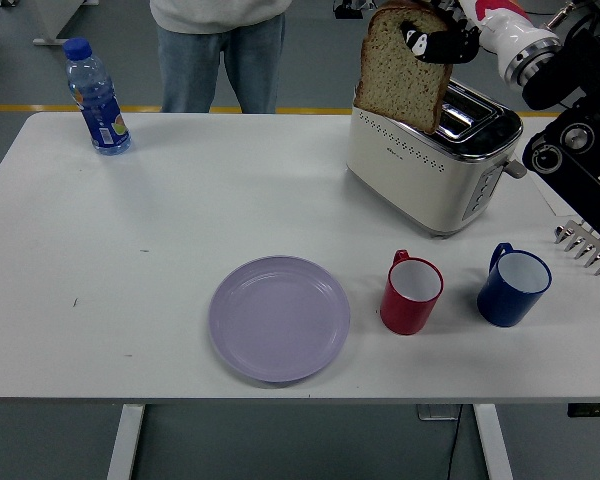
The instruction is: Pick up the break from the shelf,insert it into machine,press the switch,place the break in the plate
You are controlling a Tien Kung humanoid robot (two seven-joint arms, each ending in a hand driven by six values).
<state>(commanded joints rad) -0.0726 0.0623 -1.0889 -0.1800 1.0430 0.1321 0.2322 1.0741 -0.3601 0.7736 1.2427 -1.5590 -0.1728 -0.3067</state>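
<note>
1. Holding a brown slice of wholegrain bread (400, 72) by its upper right corner: right hand (435, 38), black fingers pinched on the slice, arm reaching in from the far right.
2. Hanging tilted, lower edge low over the near slot of the cream and chrome two-slot toaster (430, 160) at the far right of the white table (160, 230); cannot tell whether the corner has entered the slot.
3. Left hand out of view.
4. Standing at the far side, taking no part: a person in jeans (220, 55).
5. Waiting empty near the middle of the near edge: a round lilac plate (279, 318), with a red mug (411, 293) and a blue mug (513, 285) to its right and a blue-capped water bottle (97, 97) far left.
6. Likely risk: lowering at this tilt could catch the slice on the chrome rim, bending or tearing it, or pulling it from the pinch.
7. Also possible: missing the slot toward the left and dropping the slice onto the table.
</note>
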